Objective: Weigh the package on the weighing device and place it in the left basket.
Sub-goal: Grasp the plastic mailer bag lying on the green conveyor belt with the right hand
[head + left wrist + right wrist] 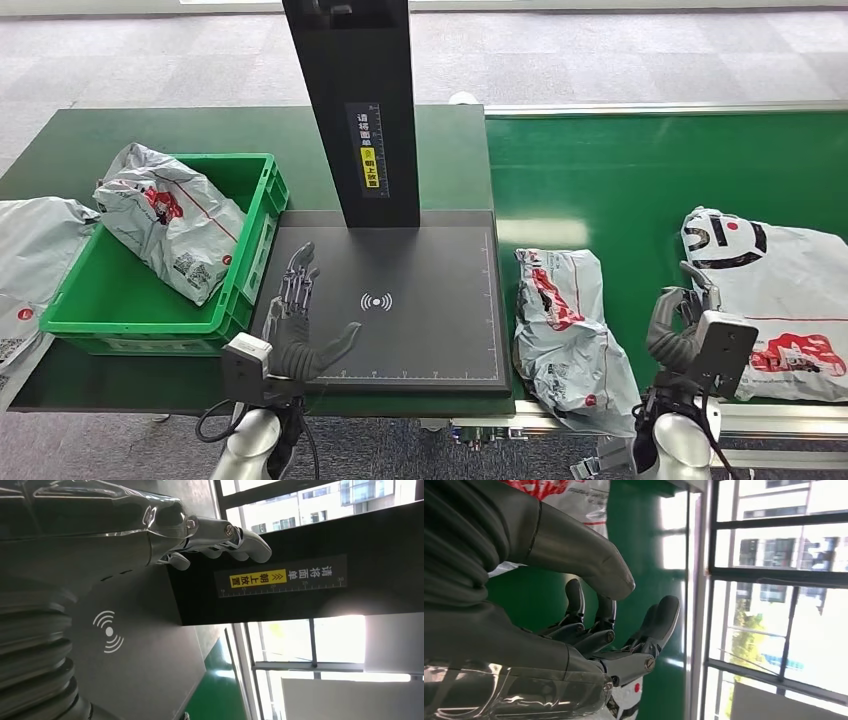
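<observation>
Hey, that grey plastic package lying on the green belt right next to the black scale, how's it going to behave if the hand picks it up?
The package looks crumpled and soft, so it will probably sag. Its glossy plastic may slip. It seems unlikely to roll.

The package (563, 330) by the front edge of the green belt (640, 180) is thin plastic film — grey, shiny and full of wrinkles, with red print. The bag in the basket (170, 220) looks the same. The left basket (262, 200) is hard green plastic, smooth and a little glossy. The weighing device (430, 270) has a flat black top, matt and smooth, and its black post (355, 60) is matt too. The belt looks glossy and smooth. The left hand (298, 325) is dark grey, with shiny metal at the wrist — the right hand (675, 325) too.
</observation>
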